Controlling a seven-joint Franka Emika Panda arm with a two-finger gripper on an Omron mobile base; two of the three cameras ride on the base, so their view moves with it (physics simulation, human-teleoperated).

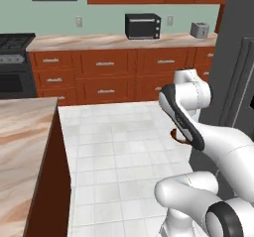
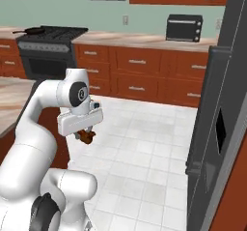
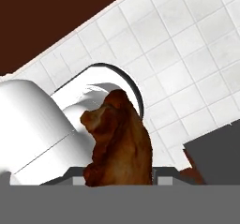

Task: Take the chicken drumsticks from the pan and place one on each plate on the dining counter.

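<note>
In the left base view, the arm is folded over the tiled floor (image 1: 119,147), between the dining counter (image 1: 22,132) on the left and a dark tall appliance (image 1: 238,72) on the right. A small orange-brown bit shows just beside the forearm, low at its left edge; it is probably the carried chicken drumstick (image 1: 174,133), but here it is too small to be sure. The stove (image 1: 15,57) stands far back at the left.

In the right base view, the gripper (image 2: 85,136) hangs under the white hand, over the floor, and a brown drumstick sits between its fingers. The pan (image 2: 36,30) rests on the stove at the back, well apart from the arm. I cannot tell if a second drumstick lies in it. A corner of the dining counter shows at the left edge.

In the hand view, the drumstick fills the middle and rises from between the finger tips. The jaws are partly open and they clamp the meat.

I judge that the step in hand is the carrying of one drumstick to the plates. The next move calls for the base to turn to the dining counter, then for the arm to bring the meat above a plate before the release.
</note>
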